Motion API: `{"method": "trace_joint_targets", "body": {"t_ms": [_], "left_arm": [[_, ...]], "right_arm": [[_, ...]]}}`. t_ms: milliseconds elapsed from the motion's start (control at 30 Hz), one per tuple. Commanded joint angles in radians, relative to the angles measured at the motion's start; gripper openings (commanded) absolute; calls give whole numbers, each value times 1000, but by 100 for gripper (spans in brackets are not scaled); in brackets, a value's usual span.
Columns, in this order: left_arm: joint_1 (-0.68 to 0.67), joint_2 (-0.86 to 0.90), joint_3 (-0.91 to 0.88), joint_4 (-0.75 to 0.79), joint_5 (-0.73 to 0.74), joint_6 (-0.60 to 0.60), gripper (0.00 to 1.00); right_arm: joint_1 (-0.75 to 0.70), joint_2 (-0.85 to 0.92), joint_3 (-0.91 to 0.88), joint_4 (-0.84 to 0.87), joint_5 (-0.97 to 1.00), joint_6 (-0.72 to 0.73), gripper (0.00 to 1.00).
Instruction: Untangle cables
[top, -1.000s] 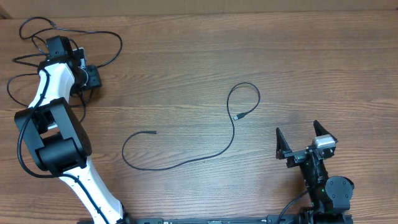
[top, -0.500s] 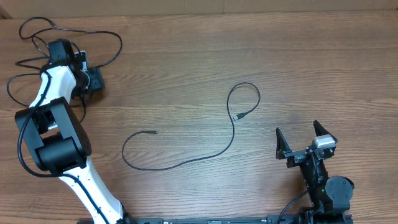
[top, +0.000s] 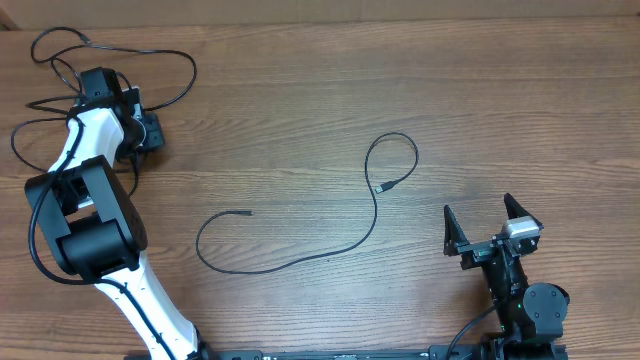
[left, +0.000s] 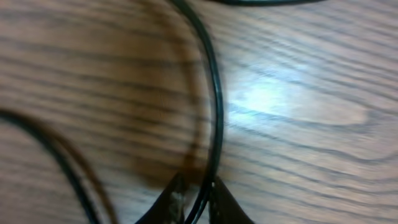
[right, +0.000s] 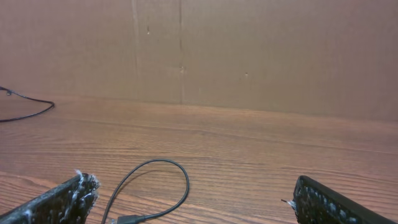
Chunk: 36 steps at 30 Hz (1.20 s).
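On wood table (top: 300, 100) by cardboard wall (right: 249, 50) — left gripper (left: 198, 188) pinches cable (left: 215, 112); right gripper (top: 478, 206) wide.

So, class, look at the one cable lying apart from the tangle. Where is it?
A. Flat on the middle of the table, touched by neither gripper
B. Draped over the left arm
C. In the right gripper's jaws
A: the single cable snakes across the table, clear of the open right gripper, while the left gripper pinches a strand of the tangle in the far corner.
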Motion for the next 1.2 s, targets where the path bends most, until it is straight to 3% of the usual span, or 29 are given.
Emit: {"method": "trace_joint_targets", "body": {"t_ms": [0,233,967,1033,1100,1167], "left_arm": [[-2,6,-5,-12,-97,-65,11],[-2,6,-5,-27,-97,-125,4],[-2,6,-5,-61,-174,-219,4],[-2,5,-5,-60,-174,-219,10],[-2,5,-3,-60,-174,-218,33],[-2,5,6,-67,-176,-218,43]], "right_arm": [[3,-8,-10,5,7,-2,100],[3,-8,-10,5,7,-2,100],[3,-8,-10,5,7,-2,100],[3,-8,-10,5,7,-2,100],[3,-8,-10,5,7,-2,100],[3,-8,-10,6,7,-2,100]]}}
